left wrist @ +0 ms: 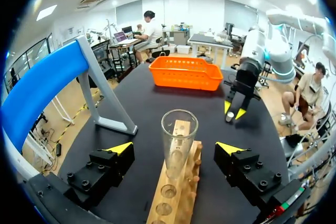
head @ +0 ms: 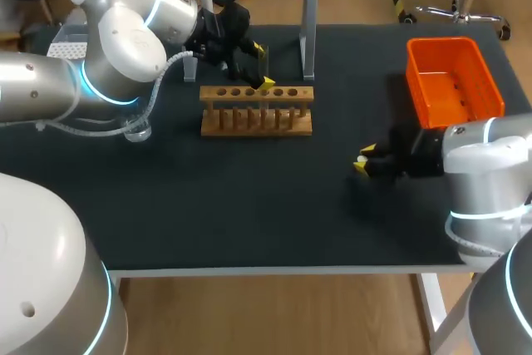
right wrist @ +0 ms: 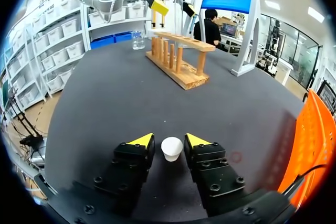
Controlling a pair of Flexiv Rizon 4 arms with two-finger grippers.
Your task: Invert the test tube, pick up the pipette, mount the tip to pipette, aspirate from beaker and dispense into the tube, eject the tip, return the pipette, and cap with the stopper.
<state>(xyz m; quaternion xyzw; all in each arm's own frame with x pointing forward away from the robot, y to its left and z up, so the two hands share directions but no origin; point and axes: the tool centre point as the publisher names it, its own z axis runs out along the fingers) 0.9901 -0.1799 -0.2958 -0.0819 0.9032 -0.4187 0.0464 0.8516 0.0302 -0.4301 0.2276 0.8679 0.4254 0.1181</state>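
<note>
Left wrist view: left gripper (left wrist: 175, 147) open astride the glass tube (left wrist: 178, 132), fragile and slick; I'd pinch mid-wall gently; right gripper (right wrist: 169, 139) closing.

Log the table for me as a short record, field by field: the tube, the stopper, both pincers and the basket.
test tube: upright in the wooden rack, mouth up
left pincer: open, fingers either side of the tube, not touching it
stopper: standing on the table
right pincer: closing, low over the table, stopper between its fingers
orange basket: on the table behind the right arm
</note>
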